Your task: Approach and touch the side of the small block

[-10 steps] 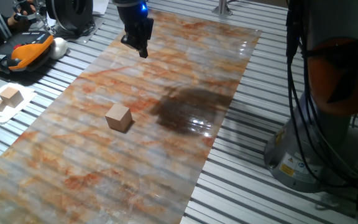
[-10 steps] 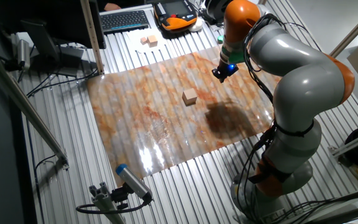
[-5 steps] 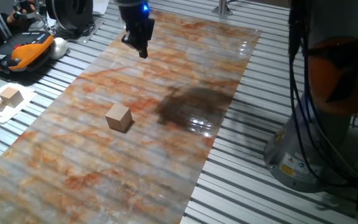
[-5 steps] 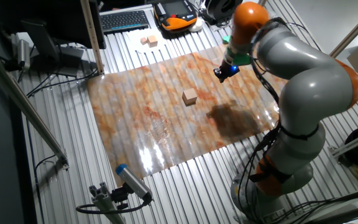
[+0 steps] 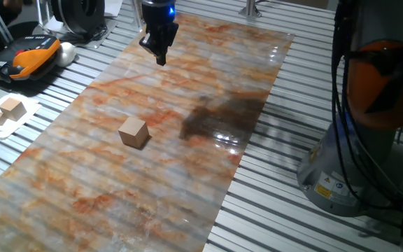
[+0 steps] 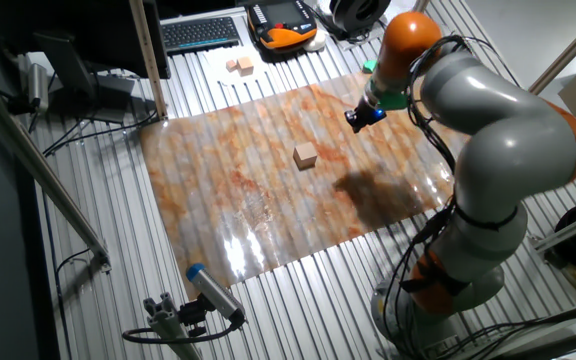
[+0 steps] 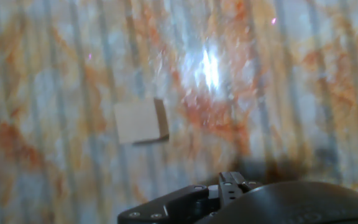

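The small block [image 5: 133,131] is a plain tan wooden cube resting on the orange-and-grey marbled sheet [image 5: 117,196]. It also shows in the other fixed view [image 6: 306,155] and, blurred, left of centre in the hand view [image 7: 140,120]. My gripper [image 5: 161,57] hangs above the far end of the sheet, well beyond the block and apart from it, with a blue light on the hand. It shows in the other fixed view [image 6: 353,120] to the right of the block. Its fingers look closed together and hold nothing.
A pair of tan blocks [image 5: 5,110] lies on white paper left of the sheet. An orange-black device [image 5: 23,59] sits at the far left, and a keyboard [image 6: 200,32] nearer the camera. The arm's base [image 5: 369,119] and cables stand at the right.
The gripper has turned slightly in place, staying above the sheet's far end. The arm's shadow has shifted with it. The block has not moved.
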Tool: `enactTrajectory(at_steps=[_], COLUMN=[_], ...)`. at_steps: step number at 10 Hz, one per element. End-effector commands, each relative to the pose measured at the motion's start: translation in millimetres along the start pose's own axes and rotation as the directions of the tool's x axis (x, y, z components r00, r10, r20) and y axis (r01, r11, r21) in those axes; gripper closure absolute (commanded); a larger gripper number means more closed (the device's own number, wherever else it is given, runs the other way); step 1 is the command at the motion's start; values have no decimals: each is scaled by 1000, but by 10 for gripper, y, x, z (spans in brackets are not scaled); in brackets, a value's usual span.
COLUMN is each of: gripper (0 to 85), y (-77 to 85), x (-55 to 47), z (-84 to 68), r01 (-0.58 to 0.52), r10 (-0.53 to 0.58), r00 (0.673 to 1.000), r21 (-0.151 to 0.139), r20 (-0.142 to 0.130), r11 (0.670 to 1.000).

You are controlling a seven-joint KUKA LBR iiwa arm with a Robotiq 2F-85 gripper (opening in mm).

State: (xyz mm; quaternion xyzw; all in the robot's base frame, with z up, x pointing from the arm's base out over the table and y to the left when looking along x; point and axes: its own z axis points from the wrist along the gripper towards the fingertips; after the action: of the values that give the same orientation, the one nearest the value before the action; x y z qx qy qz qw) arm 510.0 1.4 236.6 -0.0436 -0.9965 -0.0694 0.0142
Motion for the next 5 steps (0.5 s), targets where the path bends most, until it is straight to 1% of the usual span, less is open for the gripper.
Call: enactTrajectory(at_steps=[1, 2, 3, 4, 5], gripper=[850, 850, 850, 850, 850], y=[-6, -6, -6, -6, -6], x=[-1, -1, -1, -1, -1], z=[-2, -2, -2, -2, -2], r01=[2, 2, 7, 12, 1], r10=[-3, -6, -8, -13, -2], r00=[999, 998, 997, 996, 994], r21=[-18, 56, 6, 15, 6], r20=[-42, 70, 79, 84, 105], r11=[1000, 998, 1000, 1000, 1000])
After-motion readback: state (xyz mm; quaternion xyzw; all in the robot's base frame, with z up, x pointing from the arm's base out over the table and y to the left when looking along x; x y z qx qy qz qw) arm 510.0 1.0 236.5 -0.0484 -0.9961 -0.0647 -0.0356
